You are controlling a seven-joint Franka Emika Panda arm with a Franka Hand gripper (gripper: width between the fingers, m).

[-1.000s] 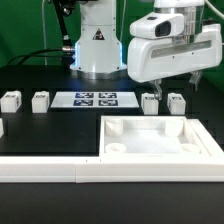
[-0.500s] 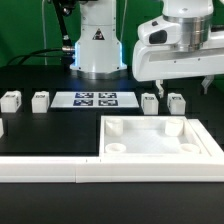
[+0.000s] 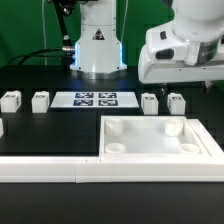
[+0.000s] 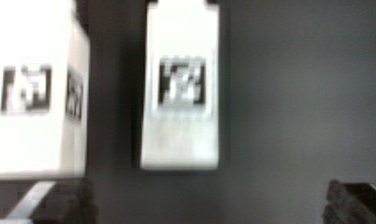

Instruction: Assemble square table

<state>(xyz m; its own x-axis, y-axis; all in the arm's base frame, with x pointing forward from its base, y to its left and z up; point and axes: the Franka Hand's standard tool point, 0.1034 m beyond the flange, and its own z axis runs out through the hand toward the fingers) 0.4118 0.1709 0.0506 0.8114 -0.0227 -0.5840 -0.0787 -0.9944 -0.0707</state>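
Upper right of the exterior view: hand (image 4: 206, 200) hangs well above the surface (image 3: 55, 135), jaws spread wide. Nothing between them, touching nothing. Released, empty.

Square top (image 3: 160, 140) lies at lower right of that frame, flat, rim up, just beside the border rail (image 3: 50, 170). All four corner sockets look empty, so no leg is fitted yet. Four loose legs lie in a row further back: leg one (image 3: 10, 100) and leg two (image 3: 40, 100) at mid-left, leg three (image 3: 150, 103) and leg four (image 3: 176, 102) at mid-right, marker board (image 3: 96, 99) between the pairs.

Wrist view looks down at a tilt on a tagged leg (image 4: 181, 90) with a second tagged leg (image 4: 34, 95) just beside it, narrow dark gap between. Probably leg three and leg four, but the picture is blurred and I can't confirm which is which.

My read: approach to a first leg pick. To do it well:
- centre the hand on one leg only before dropping
- jaws across the leg's narrow width, fingers (image 4: 52, 200) square to its long sides
- one finger must go down into the gap; it looks close to the second tagged leg's edge, so shift away a touch
- drop straight, close around the leg's middle so it hangs level for a socket
- don't nudge the second tagged leg.
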